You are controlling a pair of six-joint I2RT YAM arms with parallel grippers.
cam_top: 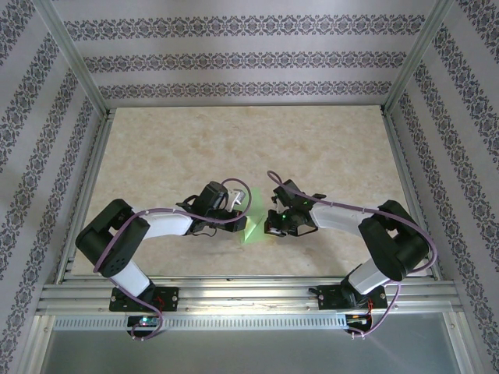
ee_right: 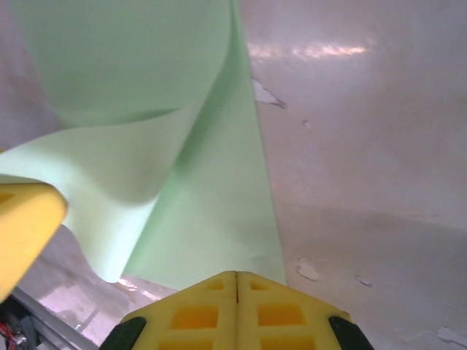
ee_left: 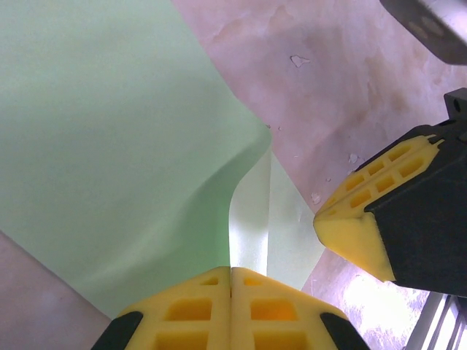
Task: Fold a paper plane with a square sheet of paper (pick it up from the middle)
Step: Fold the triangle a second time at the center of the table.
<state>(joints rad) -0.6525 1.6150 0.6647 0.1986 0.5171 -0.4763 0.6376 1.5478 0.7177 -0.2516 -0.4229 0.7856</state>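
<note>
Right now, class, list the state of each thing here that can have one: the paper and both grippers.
square sheet of paper: one flap curled over and raised, not creased flat.
left gripper: shut, pinching the raised flap.
right gripper: shut, tips against the flat part of the sheet.

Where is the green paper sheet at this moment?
The square sheet of paper stands curled near the table's centre in the top view, between the left gripper on its left and the right gripper on its right.
</note>
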